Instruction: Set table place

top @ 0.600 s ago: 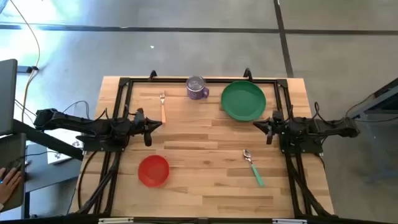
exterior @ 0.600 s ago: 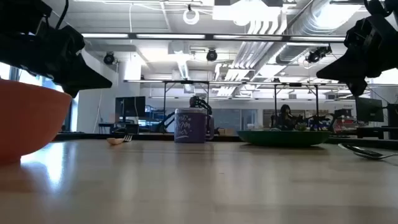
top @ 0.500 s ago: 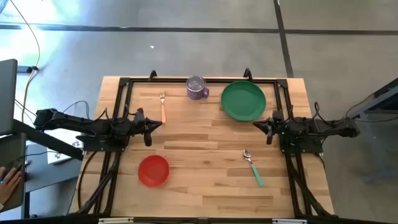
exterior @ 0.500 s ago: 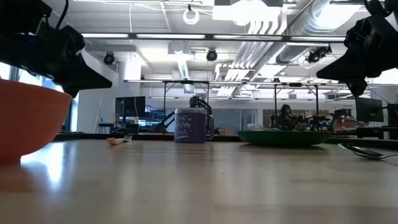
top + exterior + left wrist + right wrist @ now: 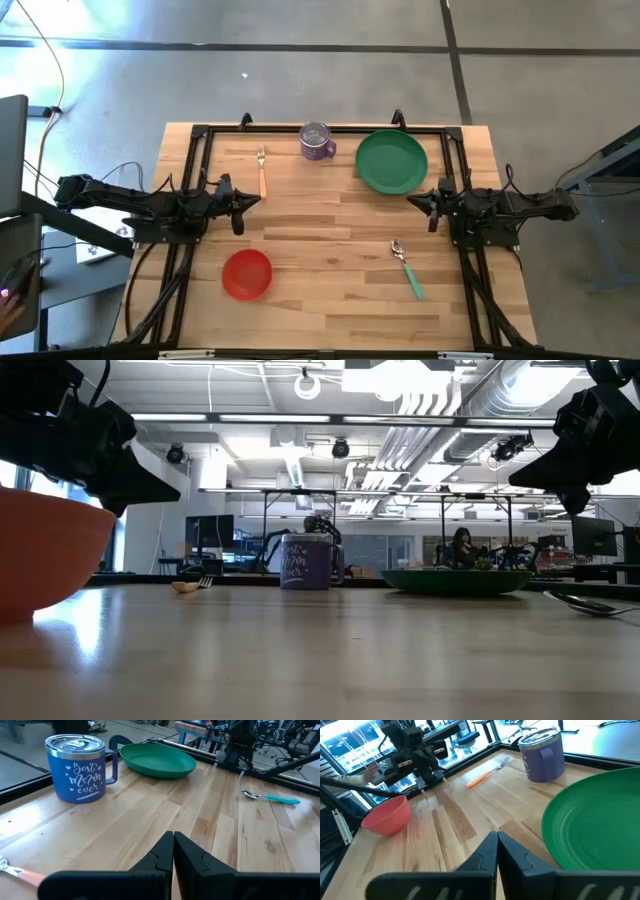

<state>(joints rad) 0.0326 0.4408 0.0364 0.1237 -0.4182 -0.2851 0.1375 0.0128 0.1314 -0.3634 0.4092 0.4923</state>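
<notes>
Hovering with my left pincer (image 5: 243, 203) and right pincer (image 5: 412, 203) both pressed together and empty, nothing looks set: round green plate (image 5: 391, 161) just beyond my right pincer, red bowl (image 5: 246, 274), orange-handled fork (image 5: 262, 172), teal-handled metal spoon (image 5: 407, 268) scattered across the plank counter (image 5: 330, 240).

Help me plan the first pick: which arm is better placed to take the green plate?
Right, probably. The right gripper, shut, sits just beside the green plate; the left gripper waits across the table near the fork.
</notes>
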